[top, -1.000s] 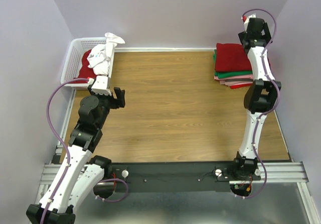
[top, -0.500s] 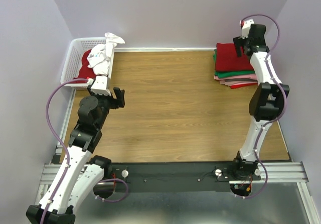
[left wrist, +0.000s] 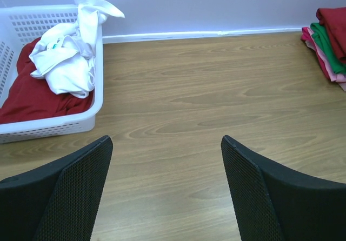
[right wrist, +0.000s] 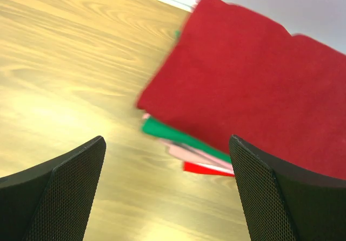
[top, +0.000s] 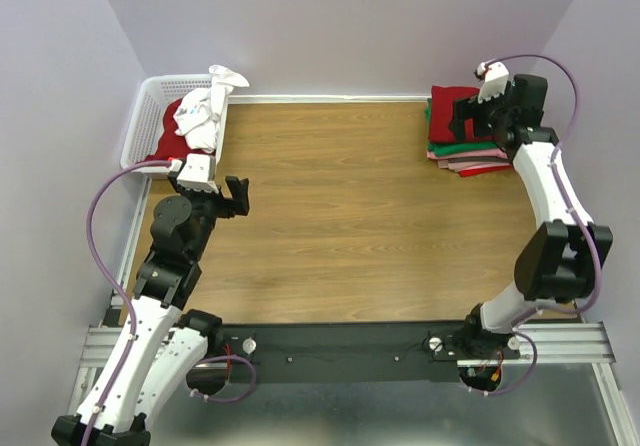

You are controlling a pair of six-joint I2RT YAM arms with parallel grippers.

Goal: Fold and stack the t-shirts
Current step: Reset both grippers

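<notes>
Top external view showed the left hand open and empty beside the basket holding a white t-shirt and a dark red t-shirt; left wrist view showed its fingers spread over the desk; right wrist view showed the right hand open, empty, by the folded stack.

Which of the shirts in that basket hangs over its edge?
The white t-shirt, crumpled and draped over the rim of the basket; the dark red t-shirt lies down inside.
</notes>
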